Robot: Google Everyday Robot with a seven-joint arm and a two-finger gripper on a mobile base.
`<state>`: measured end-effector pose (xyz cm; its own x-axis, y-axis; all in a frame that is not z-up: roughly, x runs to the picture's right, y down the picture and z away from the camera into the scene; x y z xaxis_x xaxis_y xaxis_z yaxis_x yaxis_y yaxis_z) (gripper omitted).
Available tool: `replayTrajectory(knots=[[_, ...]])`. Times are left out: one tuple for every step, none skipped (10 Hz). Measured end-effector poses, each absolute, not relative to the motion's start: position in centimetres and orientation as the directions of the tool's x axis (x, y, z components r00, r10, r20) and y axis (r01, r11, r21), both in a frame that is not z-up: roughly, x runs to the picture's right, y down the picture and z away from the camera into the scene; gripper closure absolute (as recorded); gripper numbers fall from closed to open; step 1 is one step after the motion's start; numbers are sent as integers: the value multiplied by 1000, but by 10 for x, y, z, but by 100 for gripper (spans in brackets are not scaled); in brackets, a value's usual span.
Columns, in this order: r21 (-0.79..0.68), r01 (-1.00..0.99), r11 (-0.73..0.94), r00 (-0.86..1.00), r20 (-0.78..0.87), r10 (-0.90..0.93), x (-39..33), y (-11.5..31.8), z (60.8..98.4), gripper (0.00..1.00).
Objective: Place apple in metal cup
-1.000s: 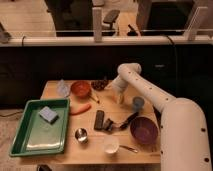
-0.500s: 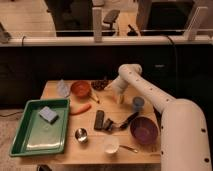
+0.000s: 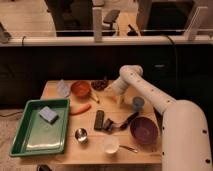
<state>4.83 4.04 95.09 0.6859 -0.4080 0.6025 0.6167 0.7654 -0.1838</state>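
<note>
My gripper (image 3: 120, 99) points down at the back of the wooden table (image 3: 55, 159), between the orange bowl (image 3: 81, 89) and the light blue cup (image 3: 138, 103). Its jaws stand open, low over the tabletop. The apple does not show; the gripper and the white arm (image 3: 150, 95) cover the spot beneath them. The metal cup (image 3: 81, 135), small, shiny and upright, stands near the front of the table, well to the front left of the gripper.
A green tray (image 3: 30, 142) holding a blue sponge (image 3: 48, 114) fills the left side. A carrot (image 3: 80, 108) lies beside it. Dark objects (image 3: 102, 121), a purple bowl (image 3: 144, 131), a white cup (image 3: 111, 146) and a spoon (image 3: 129, 148) sit in front.
</note>
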Motion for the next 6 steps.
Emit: replayTrajectory(knots=[[-182, 617, 766, 684, 606, -407, 49, 42, 952, 20], [-188, 610, 770, 692, 598, -403, 51, 43, 951, 20], [-196, 600, 776, 704, 591, -395, 54, 43, 951, 20], [-208, 586, 783, 719, 579, -384, 61, 44, 950, 20], [-214, 577, 788, 729, 571, -378, 65, 44, 950, 20], [-220, 572, 791, 737, 561, -377, 69, 43, 950, 20]])
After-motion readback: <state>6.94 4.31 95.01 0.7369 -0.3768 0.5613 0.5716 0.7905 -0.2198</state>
